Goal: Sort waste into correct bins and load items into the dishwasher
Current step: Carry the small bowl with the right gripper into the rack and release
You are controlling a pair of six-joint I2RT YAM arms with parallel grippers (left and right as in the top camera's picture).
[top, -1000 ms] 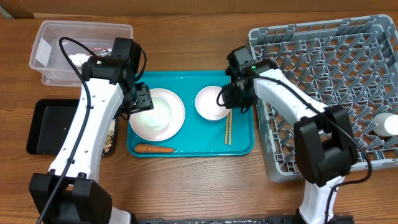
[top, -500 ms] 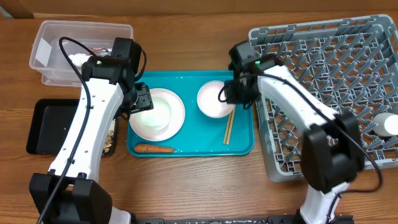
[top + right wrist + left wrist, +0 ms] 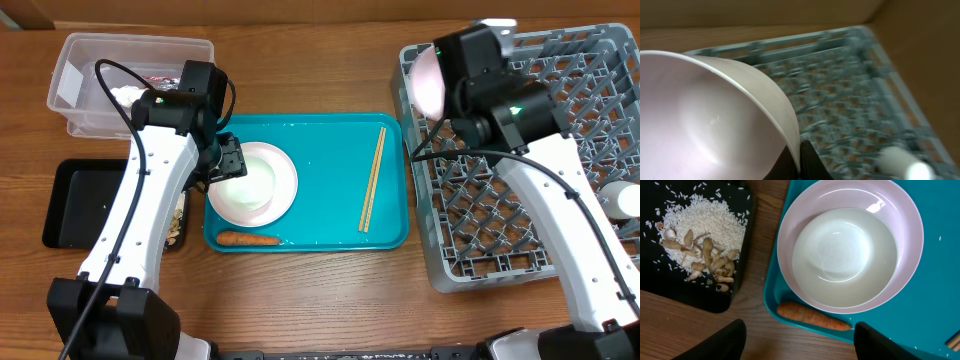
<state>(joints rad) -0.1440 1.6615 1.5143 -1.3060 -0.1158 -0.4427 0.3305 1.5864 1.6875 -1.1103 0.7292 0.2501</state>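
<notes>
Above the far left corner of the dish rack (image 3: 590, 80), our right gripper (image 3: 800, 157) pinches 1 white bowl (image 3: 428, 78) by its rim, and we should seat it tilted between pegs before letting go, while our left gripper (image 3: 228, 158) hangs partly open, empty, over the plate (image 3: 850, 255).

A wooden counter (image 3: 320, 290) with a warm brown, fine-streaked grain fills the whole overhead scene, lit evenly from above with only soft shadows. Along its whole far edge runs a brown board, possibly cardboard. In the right wrist view a plain tan surface (image 3: 760, 11) rises behind, too blurred to tell wall from box.
</notes>
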